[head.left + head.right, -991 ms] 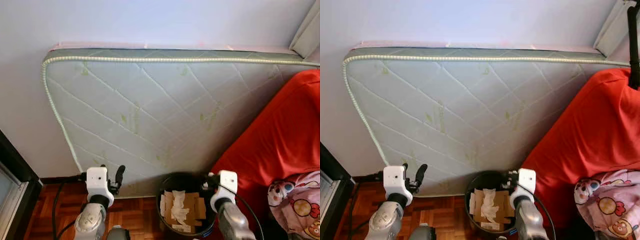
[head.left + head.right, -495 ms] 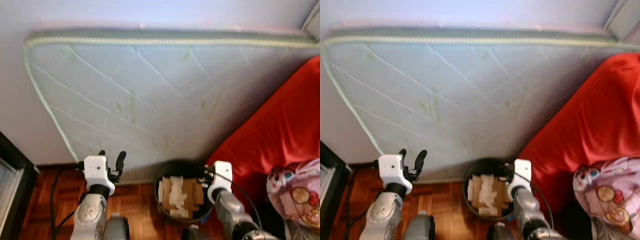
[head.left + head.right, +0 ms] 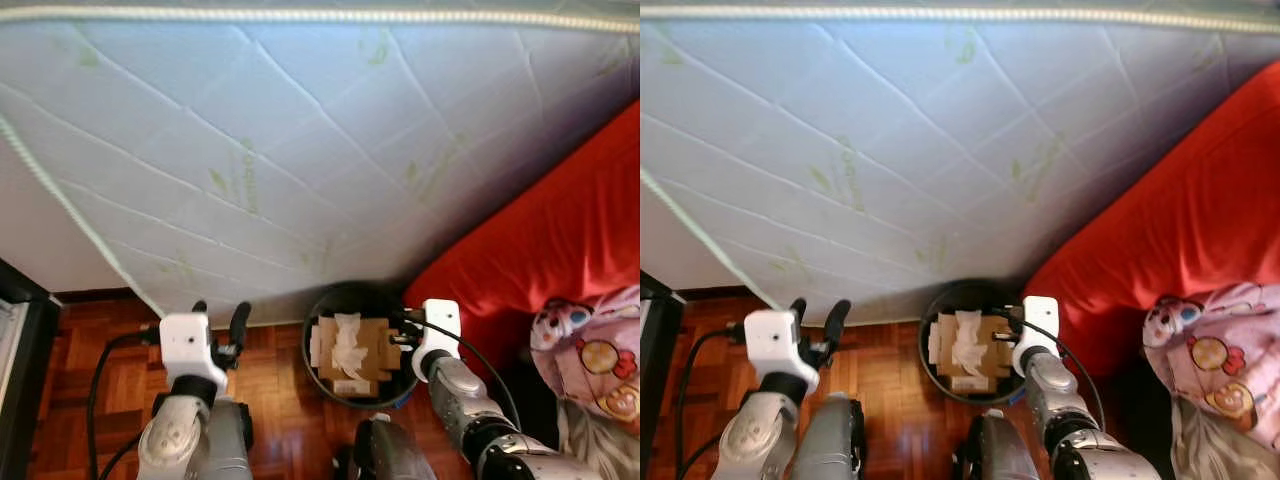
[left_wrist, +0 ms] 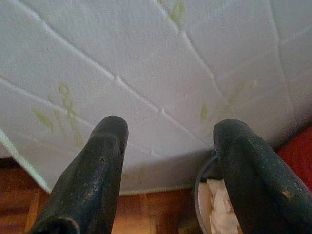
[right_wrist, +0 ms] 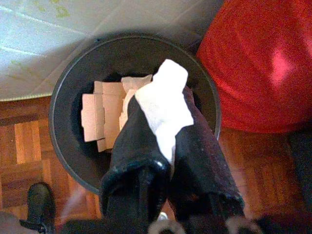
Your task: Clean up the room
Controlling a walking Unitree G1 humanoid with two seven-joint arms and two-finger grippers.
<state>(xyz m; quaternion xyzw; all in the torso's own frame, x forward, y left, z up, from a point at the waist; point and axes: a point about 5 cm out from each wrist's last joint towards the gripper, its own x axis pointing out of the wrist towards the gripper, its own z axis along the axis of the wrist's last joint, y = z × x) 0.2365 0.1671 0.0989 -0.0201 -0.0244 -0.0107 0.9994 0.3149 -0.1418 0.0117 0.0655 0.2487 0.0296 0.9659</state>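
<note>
A round black bin stands on the wood floor against the mattress, with flattened cardboard inside. My right gripper reaches over the bin's right rim. In the right wrist view this gripper is shut on a crumpled white tissue, held above the cardboard in the bin. My left gripper is raised to the left of the bin, open and holding nothing. Its two fingers point at the mattress.
A pale quilted mattress leans on the wall straight ahead. A red sofa fills the right side, with a pink cartoon-print cloth on it. Dark furniture edges the left. Parquet floor lies between.
The camera has tilted down and come closer, so the mattress looms larger. Both arms keep their places, with the right gripper still at the bin.
</note>
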